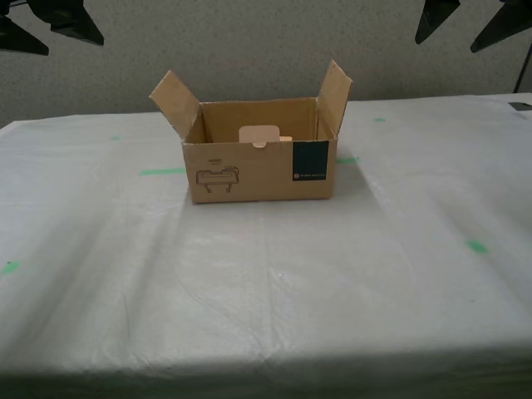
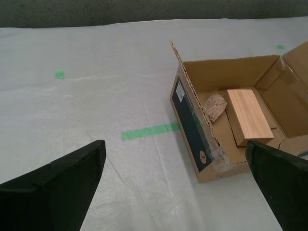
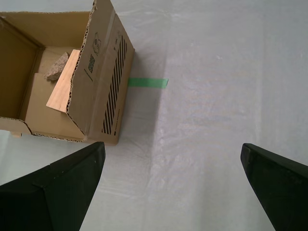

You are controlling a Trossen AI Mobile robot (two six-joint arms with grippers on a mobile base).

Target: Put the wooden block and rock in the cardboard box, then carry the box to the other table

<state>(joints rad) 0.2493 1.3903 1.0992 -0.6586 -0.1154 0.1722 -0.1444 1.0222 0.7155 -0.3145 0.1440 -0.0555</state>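
Evidently the brown corrugated cardboard box (image 1: 259, 158) sat on the wrinkled white-sheeted table (image 1: 266, 274), holding the pale wooden block (image 2: 249, 117) and pinkish speckled rock (image 2: 214, 106) together; my first gripper (image 3: 168, 180) and my second gripper (image 2: 175, 185) hung released, wide apart, grasping nothing.

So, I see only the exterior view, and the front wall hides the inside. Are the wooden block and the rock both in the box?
Observer: Yes. The wooden block lies on the floor of the cardboard box.
Operator: And the rock?
Observer: The rock lies inside too, beside the block.
Operator: Is any pincer holding the box?
Observer: No. My first pincer and my second pincer are open, apart from it.
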